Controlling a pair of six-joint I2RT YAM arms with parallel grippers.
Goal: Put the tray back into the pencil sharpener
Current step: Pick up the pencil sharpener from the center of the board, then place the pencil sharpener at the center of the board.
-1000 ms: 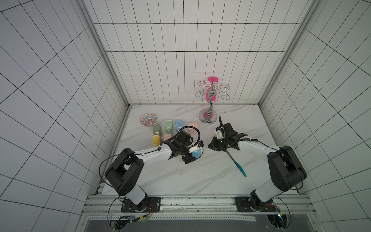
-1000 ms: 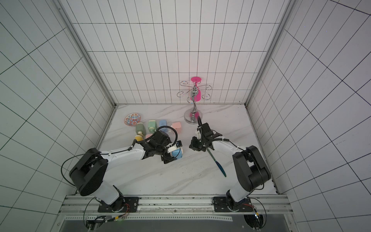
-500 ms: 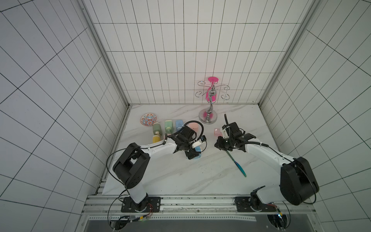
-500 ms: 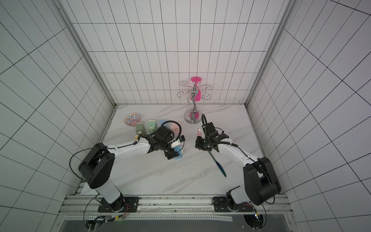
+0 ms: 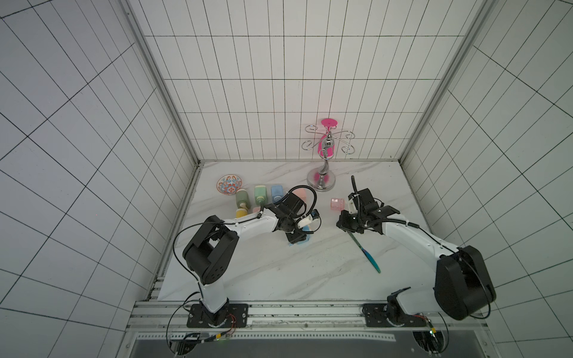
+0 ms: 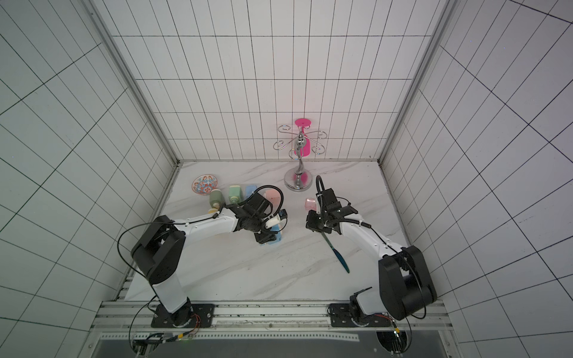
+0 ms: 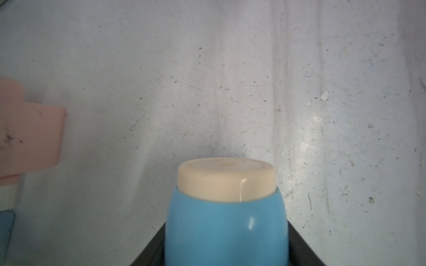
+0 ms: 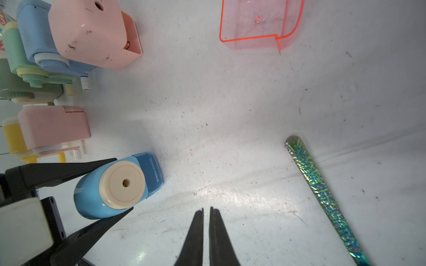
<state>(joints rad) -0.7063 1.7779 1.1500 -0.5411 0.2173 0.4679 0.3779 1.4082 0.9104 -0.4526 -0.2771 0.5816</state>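
Left gripper [image 8: 124,183] was clamped on the blue sharpener [image 8: 92,195], right gripper [image 8: 206,210] pinched shut, empty. Pink tray [image 8: 258,25] sat loose on the table [image 8: 230,115], right of the sharpener and farther back.

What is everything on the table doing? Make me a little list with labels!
left gripper: closed on the blue sharpener
right gripper: shut, holding nothing
tray: pink, see-through, lying alone on the table, in no sharpener
pink sharpener: beside the other sharpeners, its slot looks empty
glittery stick: lying on the table, nothing touching it
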